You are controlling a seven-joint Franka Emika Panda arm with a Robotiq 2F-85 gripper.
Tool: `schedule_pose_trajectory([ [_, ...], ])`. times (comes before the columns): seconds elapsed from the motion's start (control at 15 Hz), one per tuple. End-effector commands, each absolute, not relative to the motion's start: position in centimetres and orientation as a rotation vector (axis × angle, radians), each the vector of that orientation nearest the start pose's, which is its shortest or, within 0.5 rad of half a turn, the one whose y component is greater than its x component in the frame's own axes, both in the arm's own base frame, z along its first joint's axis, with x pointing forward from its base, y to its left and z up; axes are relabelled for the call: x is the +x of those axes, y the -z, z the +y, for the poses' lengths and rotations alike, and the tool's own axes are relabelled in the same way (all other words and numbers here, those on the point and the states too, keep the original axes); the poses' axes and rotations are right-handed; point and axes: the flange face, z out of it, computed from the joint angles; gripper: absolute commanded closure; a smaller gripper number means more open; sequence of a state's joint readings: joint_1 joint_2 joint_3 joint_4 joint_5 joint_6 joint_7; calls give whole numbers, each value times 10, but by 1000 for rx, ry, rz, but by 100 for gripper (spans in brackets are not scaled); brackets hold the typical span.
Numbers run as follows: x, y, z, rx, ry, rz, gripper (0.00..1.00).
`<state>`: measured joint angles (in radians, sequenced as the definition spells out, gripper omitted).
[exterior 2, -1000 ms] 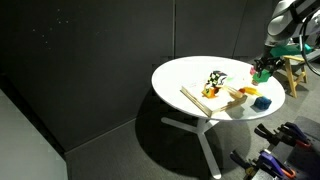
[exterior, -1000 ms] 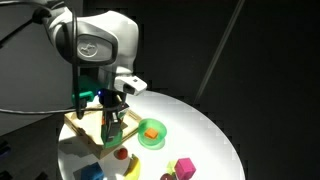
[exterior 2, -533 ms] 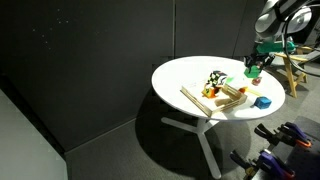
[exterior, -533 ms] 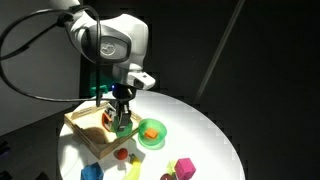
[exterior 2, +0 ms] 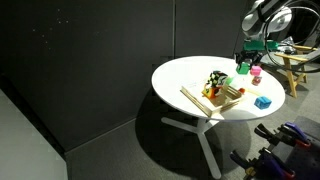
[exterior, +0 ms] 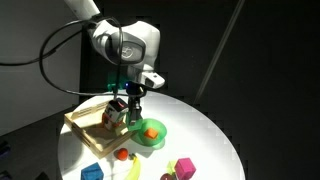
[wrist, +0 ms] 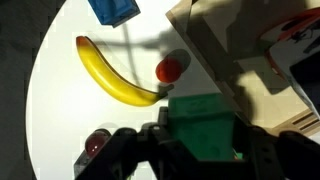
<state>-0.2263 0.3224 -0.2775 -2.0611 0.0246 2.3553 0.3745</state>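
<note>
we show a round white table (exterior: pixel 212 128) under the gripper (exterior: pixel 133 107), with the franka arm (exterior: pixel 128 45) reaching down over it in both exterior views. the gripper hangs above the table, its fingers (wrist: pixel 125 150) clamped on a green block (wrist: pixel 205 122) that fills the gap between them in the wrist view. in an exterior view the block (exterior 2: pixel 243 68) shows green beneath the wrist, clear of the tabletop.

a wooden tray (exterior: pixel 92 121) lies just beside and below the gripper. in the wrist view the tray's pale boards fill the upper corner beyond one finger. a green bowl (exterior: pixel 151 135) sits below the gripper on the other side from the tray, with an orange piece (exterior: pixel 150 129) inside it.

a banana (wrist: pixel 113 76) lies on the table ahead of the fingers, apart from the held block. a blue block (wrist: pixel 113 9) lies beyond the banana, farthest from the gripper. a pink block (exterior: pixel 184 167) stands well apart from it, near the table's edge. a red ball (wrist: pixel 170 69) touches or nearly touches the banana's end, just ahead of the green block.
</note>
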Motion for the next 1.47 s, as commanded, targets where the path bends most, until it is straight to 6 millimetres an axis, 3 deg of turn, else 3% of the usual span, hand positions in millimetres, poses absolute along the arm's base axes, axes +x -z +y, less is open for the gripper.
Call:
schedule_pose_trajectory([
  [0.0,544,-280,-296,-2848,-48,1472,69],
  [0.73,598,-267,-325,-2767,-41,1664,69],
  [1.4,621,-234,-346,-2730,-66,1763,69],
])
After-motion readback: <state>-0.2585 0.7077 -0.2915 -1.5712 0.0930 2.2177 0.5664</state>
